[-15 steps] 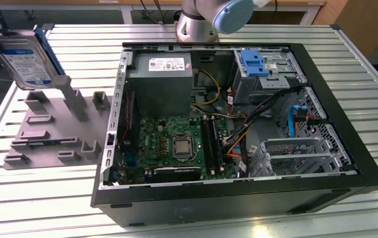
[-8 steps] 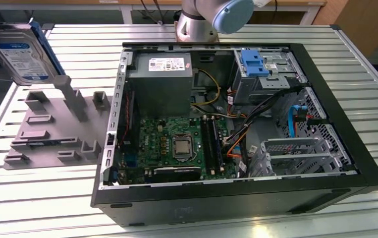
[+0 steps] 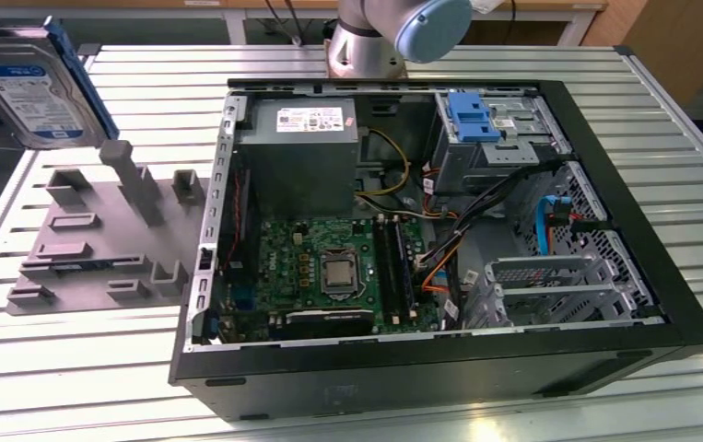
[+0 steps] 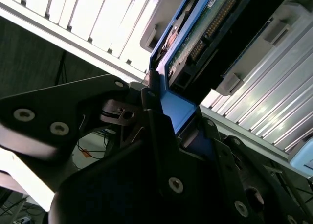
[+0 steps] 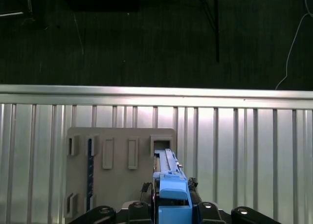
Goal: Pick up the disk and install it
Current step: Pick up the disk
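Note:
The disk (image 3: 31, 87) is a silver drive with a white-and-blue label and blue side rails. It hangs upright in the air at the exterior view's far left, above the grey holder fixture (image 3: 93, 239). In the second wrist view its circuit-board underside (image 4: 210, 28) shows, with my gripper (image 4: 176, 131) shut on its blue rail. In the first wrist view the disk (image 5: 170, 185) is seen edge-on, clamped in my gripper (image 5: 171, 212), with the holder fixture (image 5: 122, 155) below it.
An open computer case (image 3: 450, 373) lies on the slatted metal table (image 3: 68, 368). Inside are a grey power supply box (image 3: 299, 147), a motherboard (image 3: 326, 267), cables and a drive bay with a bare blue bracket (image 3: 471, 115). The arm's base (image 3: 382, 37) stands behind the case.

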Robot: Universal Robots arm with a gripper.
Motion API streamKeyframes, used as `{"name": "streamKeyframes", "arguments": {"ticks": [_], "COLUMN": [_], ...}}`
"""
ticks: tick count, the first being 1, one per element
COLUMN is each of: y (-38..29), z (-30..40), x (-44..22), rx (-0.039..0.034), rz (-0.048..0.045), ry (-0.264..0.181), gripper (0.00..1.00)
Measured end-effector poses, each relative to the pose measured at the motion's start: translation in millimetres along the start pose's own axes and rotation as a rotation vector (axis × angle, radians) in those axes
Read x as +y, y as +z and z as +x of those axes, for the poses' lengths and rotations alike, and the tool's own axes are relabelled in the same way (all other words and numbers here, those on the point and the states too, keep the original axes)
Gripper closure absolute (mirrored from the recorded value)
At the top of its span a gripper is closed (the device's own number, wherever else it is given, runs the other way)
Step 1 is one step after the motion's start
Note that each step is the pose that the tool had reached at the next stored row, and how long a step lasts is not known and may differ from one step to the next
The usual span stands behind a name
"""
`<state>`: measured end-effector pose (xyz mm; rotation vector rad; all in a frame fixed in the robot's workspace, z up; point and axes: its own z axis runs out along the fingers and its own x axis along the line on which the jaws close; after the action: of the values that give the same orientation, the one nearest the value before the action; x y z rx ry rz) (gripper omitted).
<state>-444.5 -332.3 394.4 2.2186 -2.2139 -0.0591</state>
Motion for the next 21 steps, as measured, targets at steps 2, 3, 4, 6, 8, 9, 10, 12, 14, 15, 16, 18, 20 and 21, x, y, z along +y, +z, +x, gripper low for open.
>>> {"name": "streamKeyframes", "arguments": {"ticks": [2, 3, 4, 6, 8, 9, 10, 12, 14, 15, 16, 18, 20, 21], "y": [-4.9, -6.9, -9.0, -12.5, -17.2, -20.6, -24.0, -31.3, -38.5, -42.3, -46.0, -54.3, -63.0, -67.1], "z": [-0.1, -0.1, -0.2, -0.3, -0.4, -0.5, -0.5, -0.7, -0.9, -0.9, -1.0, -1.2, -1.4, -1.5], "x": [0.2, 0.2, 0.3, 0.4, 0.6, 0.7, 0.8, 1.0, 1.2, 1.3, 1.4, 1.7, 2.0, 2.1], "rx": [0.0, 0.0, 0.0, 0.0, 0.0, 0.0, 0.0, 0.0, 0.0, 0.0, -0.0001, 0.0001, 0.0, 0.0], "rz": [-0.0001, 0.0, -0.0001, -0.0001, 0.0001, 0.0, -0.0001, 0.0, -0.0001, -0.0001, 0.0001, -0.0001, -0.0001, -0.0001], "ry": [0.0, 0.0, 0.0, 0.0, 0.0, 0.0, 0.0, 0.0, 0.0, 0.0, 0.0, 0.0, 0.0, 0.0], "gripper": [0.64, 0.64, 0.64, 0.64, 0.64, 0.64, 0.64, 0.64, 0.64, 0.64, 0.64, 0.64, 0.64, 0.64]}}
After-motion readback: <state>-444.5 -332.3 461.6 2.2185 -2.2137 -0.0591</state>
